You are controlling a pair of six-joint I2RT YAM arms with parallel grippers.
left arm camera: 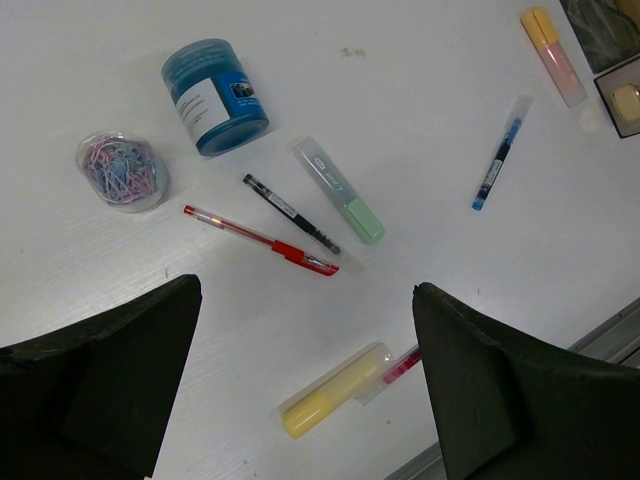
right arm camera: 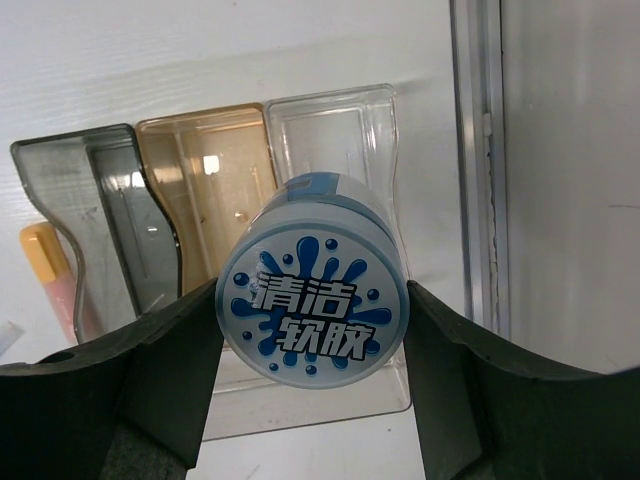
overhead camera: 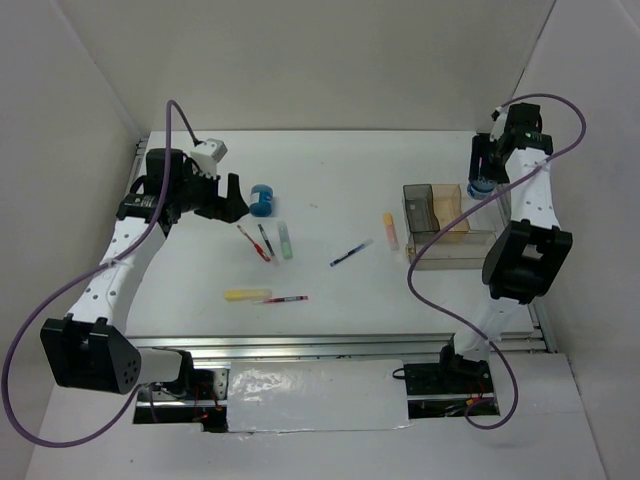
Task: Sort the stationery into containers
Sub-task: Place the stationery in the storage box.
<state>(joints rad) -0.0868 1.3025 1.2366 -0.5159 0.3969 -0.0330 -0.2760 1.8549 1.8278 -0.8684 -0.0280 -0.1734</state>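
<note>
Round tub (right arm camera: 312, 305), blue splash label, clamped in my right gripper (right arm camera: 310, 340) over the compartment box (right arm camera: 330, 130); left gripper (left arm camera: 305, 300) wide open, empty.

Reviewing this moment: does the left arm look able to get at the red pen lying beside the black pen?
Probably yes. The left gripper hangs open over the table, and the red pen lies uncovered ahead of it. The black pen lies close alongside, so the fingers might catch both.
</note>
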